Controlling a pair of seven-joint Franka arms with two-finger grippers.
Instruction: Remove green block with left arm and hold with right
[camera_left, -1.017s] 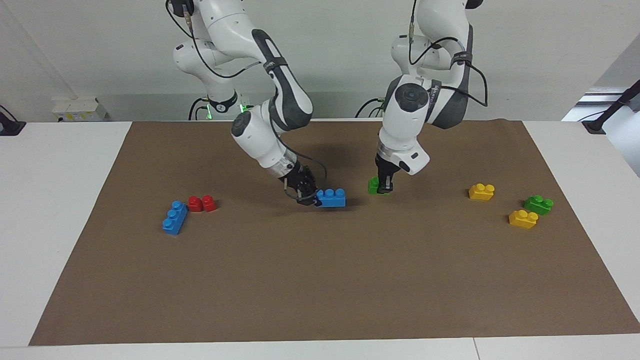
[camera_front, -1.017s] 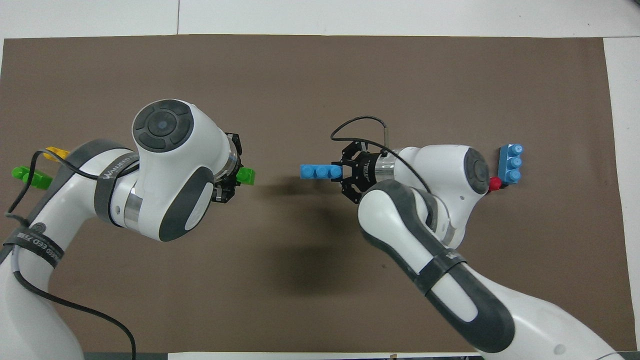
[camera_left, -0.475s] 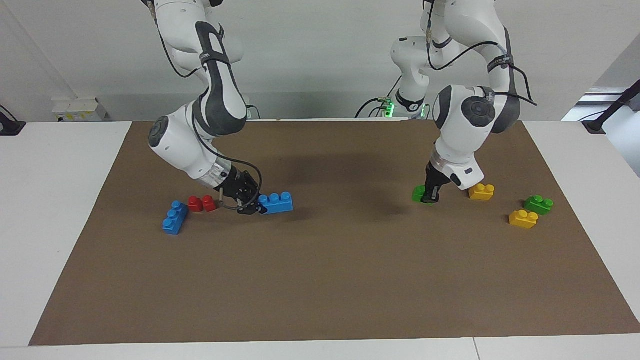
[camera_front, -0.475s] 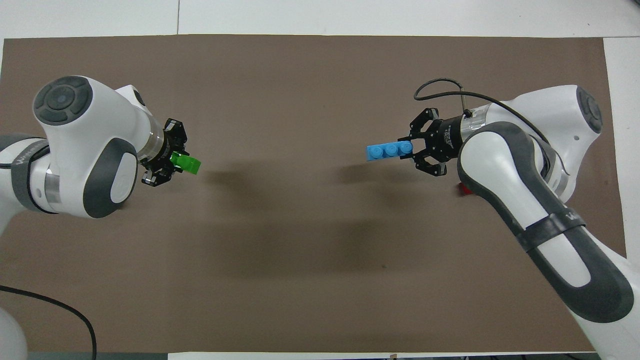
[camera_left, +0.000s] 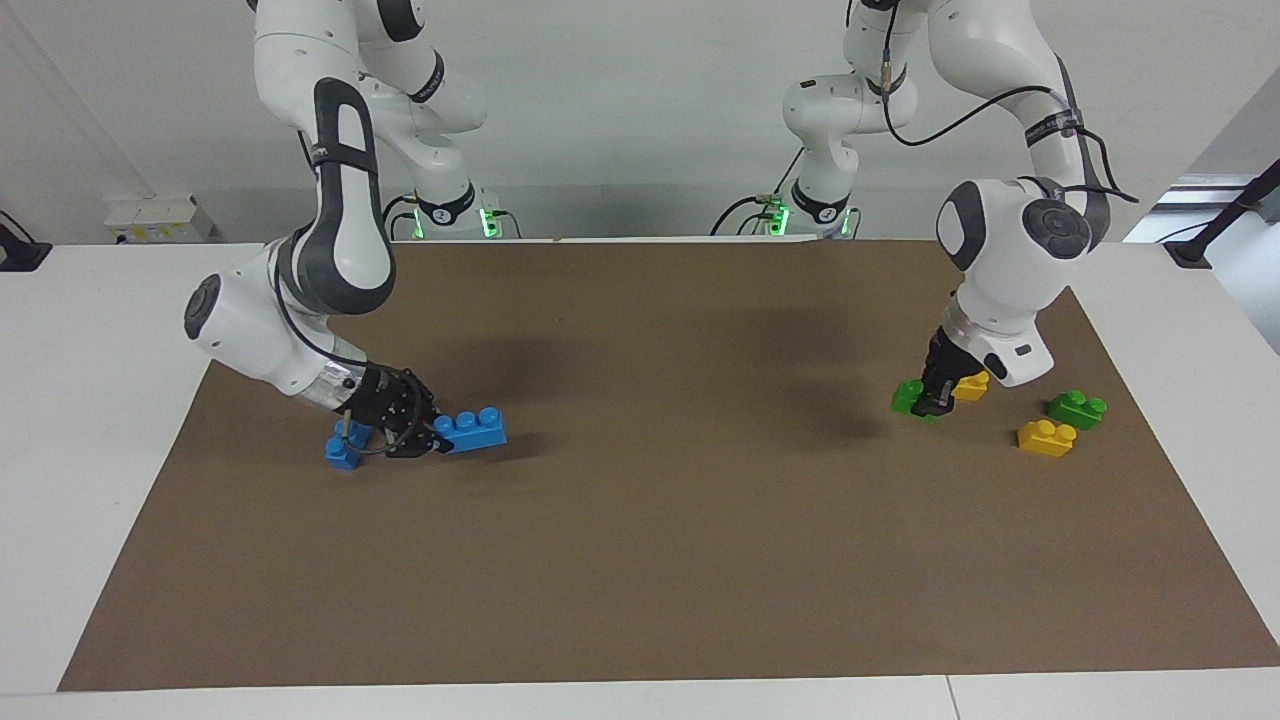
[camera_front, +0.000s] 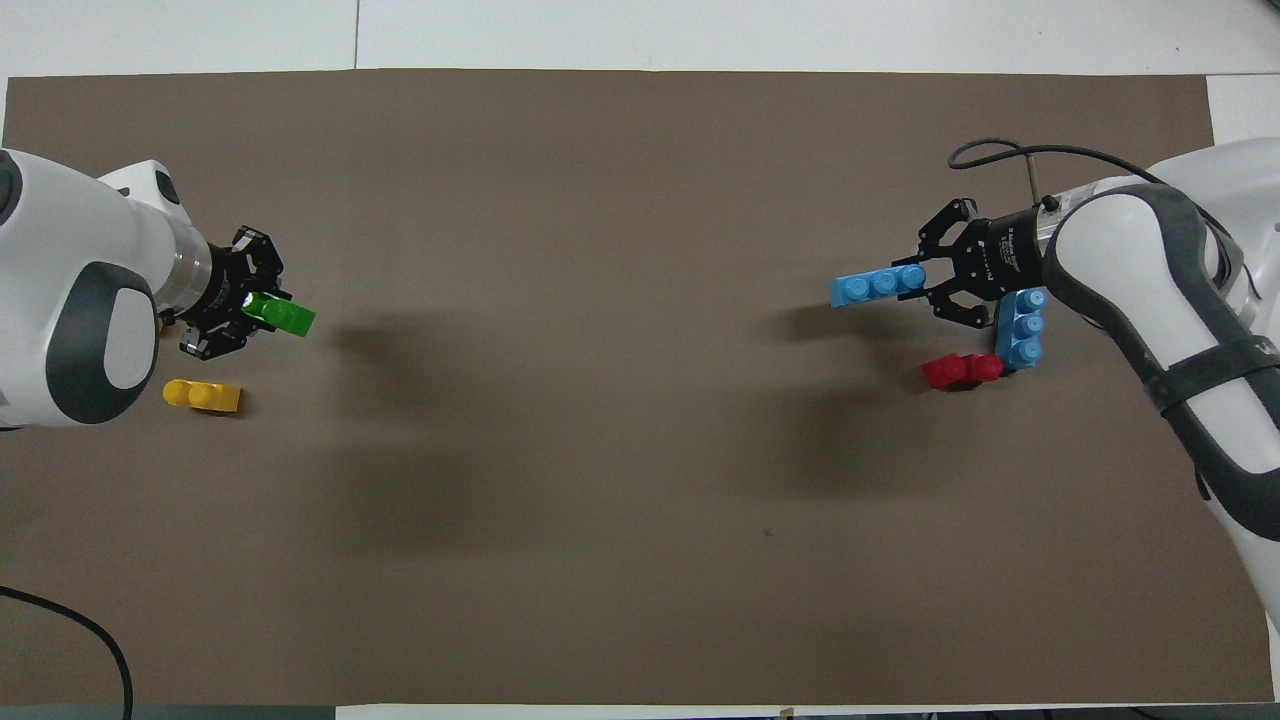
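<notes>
Green block (camera_front: 283, 316) in left gripper (camera_front: 236, 306), long axis pointing toward right arm.

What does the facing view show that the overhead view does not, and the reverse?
Only the facing view shows the second green brick; the left arm covers it from above. Only the overhead view shows the red brick, hidden elsewhere by the right arm. Both show the left gripper holding the green block, the right gripper holding a blue brick, and a yellow brick.
</notes>
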